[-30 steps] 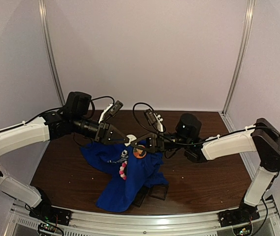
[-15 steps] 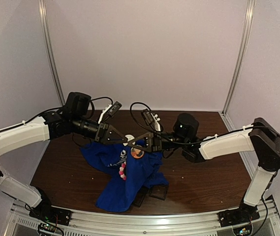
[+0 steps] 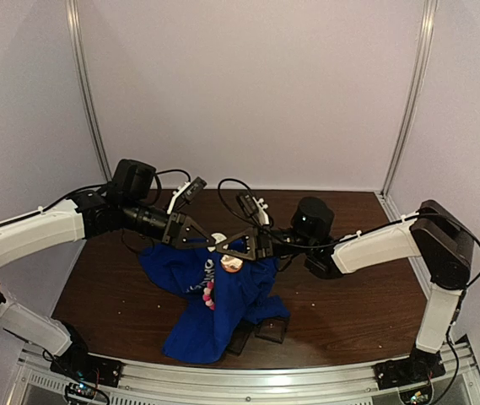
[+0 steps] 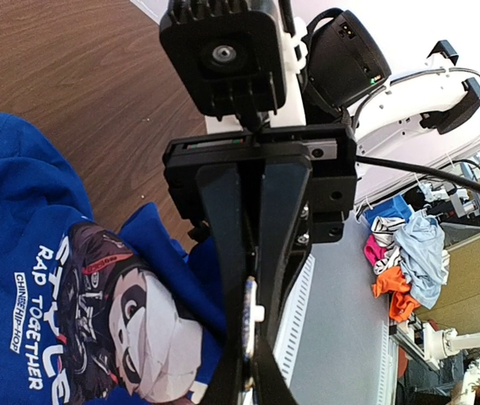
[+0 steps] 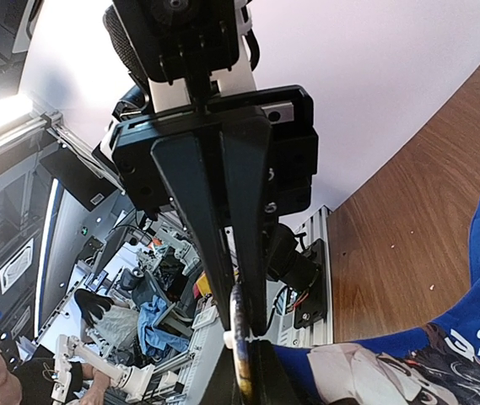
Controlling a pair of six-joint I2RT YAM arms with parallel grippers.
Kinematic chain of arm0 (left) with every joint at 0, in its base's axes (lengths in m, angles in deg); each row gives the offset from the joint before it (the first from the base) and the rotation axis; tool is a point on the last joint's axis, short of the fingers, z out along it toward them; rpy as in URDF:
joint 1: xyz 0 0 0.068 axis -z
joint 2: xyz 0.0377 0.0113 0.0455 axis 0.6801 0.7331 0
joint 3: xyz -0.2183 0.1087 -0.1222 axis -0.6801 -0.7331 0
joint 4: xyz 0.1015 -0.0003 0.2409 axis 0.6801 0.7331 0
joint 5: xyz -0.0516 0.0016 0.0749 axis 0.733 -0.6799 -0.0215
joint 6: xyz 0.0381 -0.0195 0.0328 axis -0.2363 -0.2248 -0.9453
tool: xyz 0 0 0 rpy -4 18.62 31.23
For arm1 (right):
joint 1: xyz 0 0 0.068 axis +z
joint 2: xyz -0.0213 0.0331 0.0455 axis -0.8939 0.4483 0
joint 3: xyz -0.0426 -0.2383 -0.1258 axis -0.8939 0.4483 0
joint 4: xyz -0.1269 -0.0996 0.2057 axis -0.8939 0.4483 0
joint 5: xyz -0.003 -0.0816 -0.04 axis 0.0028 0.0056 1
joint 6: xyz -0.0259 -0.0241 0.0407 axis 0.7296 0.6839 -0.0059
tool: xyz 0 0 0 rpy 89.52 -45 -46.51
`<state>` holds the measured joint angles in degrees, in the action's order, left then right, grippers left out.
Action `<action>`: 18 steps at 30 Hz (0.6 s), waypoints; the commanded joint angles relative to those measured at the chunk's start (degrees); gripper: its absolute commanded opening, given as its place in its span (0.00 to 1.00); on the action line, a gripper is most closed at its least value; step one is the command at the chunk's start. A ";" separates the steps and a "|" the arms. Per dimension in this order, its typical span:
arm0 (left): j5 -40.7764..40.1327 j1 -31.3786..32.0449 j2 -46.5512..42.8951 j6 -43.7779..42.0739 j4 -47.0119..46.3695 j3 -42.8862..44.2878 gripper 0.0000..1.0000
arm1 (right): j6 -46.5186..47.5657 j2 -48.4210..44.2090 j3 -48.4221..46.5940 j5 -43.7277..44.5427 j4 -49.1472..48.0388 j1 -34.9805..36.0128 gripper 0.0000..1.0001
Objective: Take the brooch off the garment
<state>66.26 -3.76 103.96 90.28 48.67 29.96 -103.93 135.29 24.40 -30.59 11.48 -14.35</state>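
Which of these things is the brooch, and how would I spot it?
Find the crumpled royal-blue T-shirt on the dark brown wooden table. At its raised top, just under where the left pincer and right pincer converge, is a small round orange disc. Unlike the pink-and-white bead string lower down, it is one flat circle.

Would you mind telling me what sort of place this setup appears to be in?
Probably a robotics lab's data-collection booth: white panel walls on aluminium posts enclose the brown table, and the left wrist view shows another robot arm and heaped clothes outside.
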 commanded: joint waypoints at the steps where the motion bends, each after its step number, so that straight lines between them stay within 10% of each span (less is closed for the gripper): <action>1: 9.36 2.31 -2.73 -2.61 -5.41 2.21 0.00 | -2.78 5.16 -1.17 6.51 14.32 -2.32 0.00; 18: 8.21 2.49 -1.78 -1.95 -5.03 2.49 0.00 | 1.03 6.47 -5.85 2.53 13.82 -2.60 0.09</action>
<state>63.46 -4.28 103.96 89.43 51.29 29.96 -103.67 139.27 18.74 -36.49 15.91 -15.55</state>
